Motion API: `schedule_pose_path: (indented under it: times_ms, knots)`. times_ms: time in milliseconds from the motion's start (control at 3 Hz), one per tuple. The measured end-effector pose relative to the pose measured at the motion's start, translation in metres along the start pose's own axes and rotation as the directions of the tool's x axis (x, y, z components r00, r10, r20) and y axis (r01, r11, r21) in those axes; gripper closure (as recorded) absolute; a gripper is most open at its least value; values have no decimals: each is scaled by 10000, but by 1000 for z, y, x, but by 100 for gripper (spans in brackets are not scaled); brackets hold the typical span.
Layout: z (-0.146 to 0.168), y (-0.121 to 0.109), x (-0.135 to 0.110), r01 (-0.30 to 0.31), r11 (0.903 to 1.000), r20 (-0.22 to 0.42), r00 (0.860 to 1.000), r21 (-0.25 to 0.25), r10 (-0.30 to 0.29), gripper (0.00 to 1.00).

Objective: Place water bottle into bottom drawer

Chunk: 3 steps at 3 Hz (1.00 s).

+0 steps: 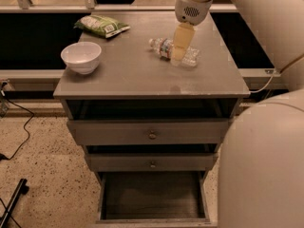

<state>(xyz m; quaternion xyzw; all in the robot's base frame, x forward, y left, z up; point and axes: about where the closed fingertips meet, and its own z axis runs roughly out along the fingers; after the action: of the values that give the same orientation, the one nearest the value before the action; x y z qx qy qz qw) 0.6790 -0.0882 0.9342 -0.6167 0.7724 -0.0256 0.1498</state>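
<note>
The water bottle [167, 48] lies on its side on the grey cabinet top [137, 72], right of centre, white cap pointing left. My gripper [178, 56] hangs down from the white arm at the top right, its yellowish fingers [181, 41] standing over the bottle's middle, tips some way above it. The bottom drawer [153, 199] is pulled out at the foot of the cabinet, with a dark empty interior.
A white bowl [81, 57] sits at the top's left edge. A green snack bag [101, 25] lies at the back left. Two shallower drawers [151, 133] with round knobs are partly open. My arm's white body [263, 160] fills the lower right. Cables [14, 127] lie on the floor at left.
</note>
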Motion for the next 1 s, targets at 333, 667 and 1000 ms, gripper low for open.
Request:
schedule_pose_path:
  times_ms: [333, 667, 1000]
  knots:
    - [18, -15, -4, -1058, 9944, 142, 9943, -29, 1058, 0]
    - [43, -26, -11, -1530, 9882, -236, 9879, -8, 1530, 0]
    - [64, -36, -7, -2040, 9788, -284, 9787, -187, 2034, 0]
